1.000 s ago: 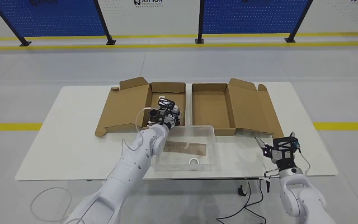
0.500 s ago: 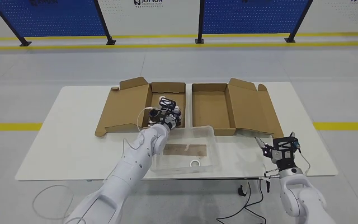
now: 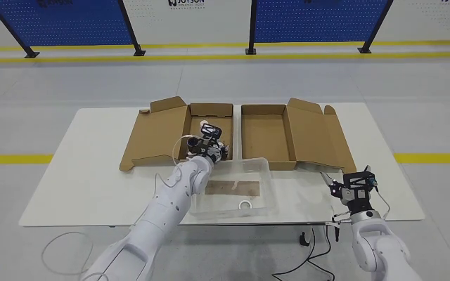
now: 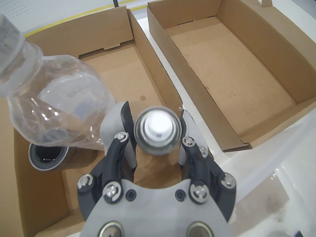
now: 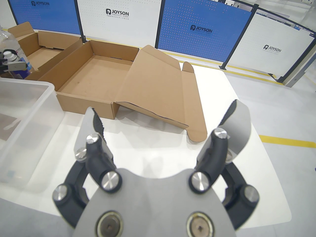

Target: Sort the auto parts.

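Note:
My left gripper (image 4: 154, 114) is shut on a grey can with a white nozzle (image 4: 157, 130), held above the near end of the left cardboard box (image 4: 108, 38). Inside that box a clear plastic bottle (image 4: 59, 97) stands next to a black-and-metal cylindrical bearing (image 4: 48, 152), right beside the gripper. In the top view the left gripper (image 3: 211, 144) hangs over the left box (image 3: 211, 110). My right gripper (image 5: 163, 114) is open with nothing between its fingers, above the table's front right corner (image 3: 351, 188).
An open cardboard box (image 3: 264, 137) with its lid flap folded out to the right stands beside the left one. A clear plastic bin (image 3: 260, 184) at the front middle holds a small white ring (image 3: 243, 204). Bare white tabletop surrounds the right gripper.
The left gripper has stayed over the left box with the can in it. The right arm has kept still.

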`<state>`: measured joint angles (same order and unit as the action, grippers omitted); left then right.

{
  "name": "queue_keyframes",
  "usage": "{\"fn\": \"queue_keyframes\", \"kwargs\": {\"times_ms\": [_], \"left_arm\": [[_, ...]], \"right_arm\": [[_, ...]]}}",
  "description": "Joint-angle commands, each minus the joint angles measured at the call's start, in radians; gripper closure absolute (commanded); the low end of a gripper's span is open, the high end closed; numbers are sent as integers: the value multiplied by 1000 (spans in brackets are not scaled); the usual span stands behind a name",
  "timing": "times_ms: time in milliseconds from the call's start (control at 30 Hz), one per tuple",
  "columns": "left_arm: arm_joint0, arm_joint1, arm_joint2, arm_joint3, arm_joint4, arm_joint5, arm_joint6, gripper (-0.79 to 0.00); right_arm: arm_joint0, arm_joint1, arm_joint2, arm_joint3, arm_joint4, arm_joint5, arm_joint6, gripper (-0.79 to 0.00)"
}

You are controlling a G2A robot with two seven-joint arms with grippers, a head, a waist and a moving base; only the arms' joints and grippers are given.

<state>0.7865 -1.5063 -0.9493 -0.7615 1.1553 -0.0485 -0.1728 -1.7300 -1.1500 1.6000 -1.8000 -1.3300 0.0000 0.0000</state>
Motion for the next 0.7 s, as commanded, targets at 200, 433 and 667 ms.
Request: {"fn": "queue_keyframes", "kwargs": {"times_ms": [200,433,667], "left_arm": [[2,-3,-3,-8,8,-3,1,-376],[31,5,-23,-90,11,-19,-3,-526],[99,27,-66,-258,38,-28,-36,-628]], "right_arm": [[0,0,0,0,0,0,0,-785],[0,0,0,0,0,0,0,-785],[0,0,0,0,0,0,0,-785]]}}
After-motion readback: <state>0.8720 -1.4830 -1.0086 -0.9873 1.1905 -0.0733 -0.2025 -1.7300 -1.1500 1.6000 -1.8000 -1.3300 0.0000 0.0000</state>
